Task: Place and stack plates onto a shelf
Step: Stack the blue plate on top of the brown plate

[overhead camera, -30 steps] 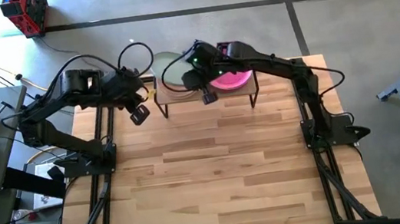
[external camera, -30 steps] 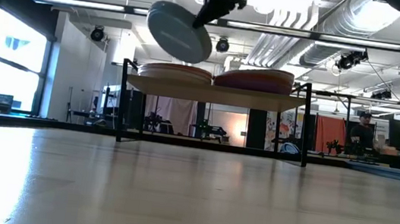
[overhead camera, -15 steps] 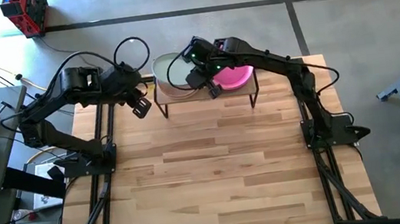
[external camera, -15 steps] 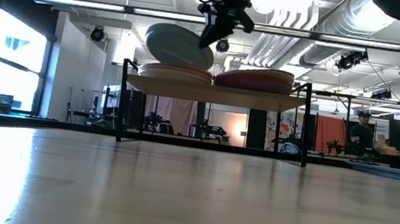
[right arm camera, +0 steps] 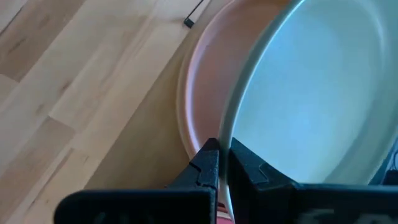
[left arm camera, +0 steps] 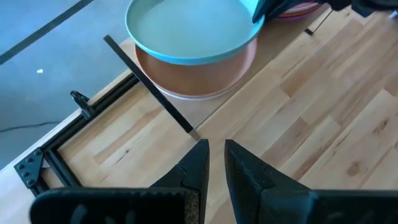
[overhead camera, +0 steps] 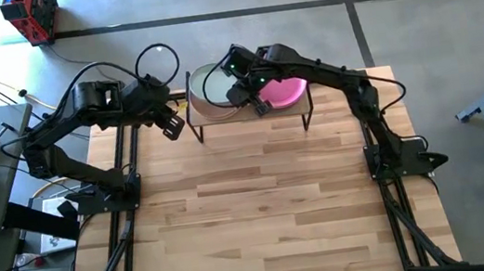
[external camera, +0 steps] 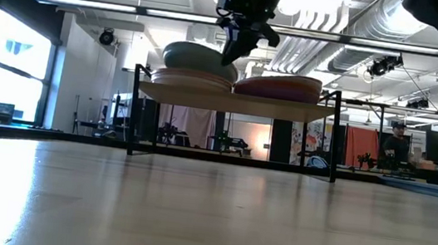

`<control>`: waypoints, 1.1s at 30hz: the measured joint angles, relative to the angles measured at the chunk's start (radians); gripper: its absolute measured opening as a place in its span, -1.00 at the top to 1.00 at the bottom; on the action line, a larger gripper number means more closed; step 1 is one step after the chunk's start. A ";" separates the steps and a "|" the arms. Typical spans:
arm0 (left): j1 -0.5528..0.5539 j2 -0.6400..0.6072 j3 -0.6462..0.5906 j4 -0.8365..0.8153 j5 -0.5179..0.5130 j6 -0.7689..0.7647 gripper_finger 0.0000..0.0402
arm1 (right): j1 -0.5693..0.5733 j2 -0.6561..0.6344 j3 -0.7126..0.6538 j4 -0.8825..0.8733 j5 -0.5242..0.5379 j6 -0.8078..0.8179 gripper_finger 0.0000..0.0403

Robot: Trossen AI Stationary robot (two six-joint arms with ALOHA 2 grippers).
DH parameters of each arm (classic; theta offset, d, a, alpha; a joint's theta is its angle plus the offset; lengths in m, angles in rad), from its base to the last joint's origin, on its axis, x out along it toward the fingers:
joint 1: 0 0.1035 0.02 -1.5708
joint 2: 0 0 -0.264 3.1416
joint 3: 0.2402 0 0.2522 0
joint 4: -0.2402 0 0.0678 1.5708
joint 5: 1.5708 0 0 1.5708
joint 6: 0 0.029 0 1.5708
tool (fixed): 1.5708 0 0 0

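The right gripper [overhead camera: 255, 104] had its jaws pinched on the rim of the pale teal plate [overhead camera: 220, 86], lowering it onto the left stack [external camera: 192, 78] on the shelf [external camera: 238, 101]. Next, I'd judge: settle flat, release. The left gripper [overhead camera: 171, 128] waited beside, jaws narrow, empty.

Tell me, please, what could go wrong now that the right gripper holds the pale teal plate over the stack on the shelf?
1. The pale teal plate sits tilted on the left stack; released so, it may slide off the shelf.
2. The right gripper, shut on the rim, is beside the magenta plate and might knock it when retreating.
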 joint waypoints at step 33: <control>0.000 0.000 0.000 0.000 -0.017 0.045 0.81 | 0.043 0.035 0.000 0.003 0.091 0.100 1.00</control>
